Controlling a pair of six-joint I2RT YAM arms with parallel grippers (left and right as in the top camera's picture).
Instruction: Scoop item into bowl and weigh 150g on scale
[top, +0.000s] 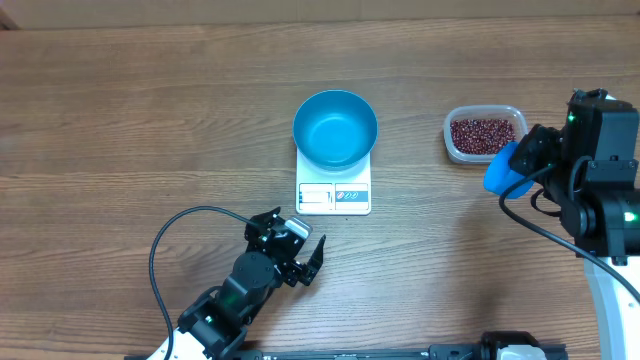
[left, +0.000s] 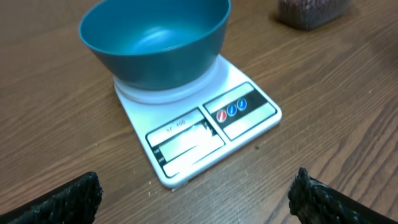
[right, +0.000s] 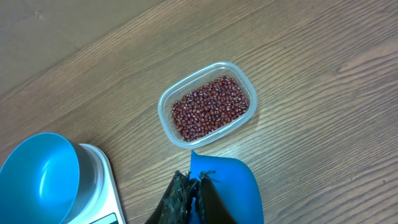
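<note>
The counter (top: 120, 120) carries one bowl (top: 335, 128), one scale (top: 334, 195), one clear tub (top: 512, 115) of beans (top: 483, 135) too many to count, one blue scoop (top: 503, 172), and two grippers: left gripper (top: 298, 232), right gripper (right: 191, 196).

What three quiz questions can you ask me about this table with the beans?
1. Which end effector holds the scoop?
2. True or false: the bowl sits on the scale.
3. The beans are in: A the bowl, B the tub, C the scoop.

Key: 1 the right end effector; 2 true; 3 B.
</note>
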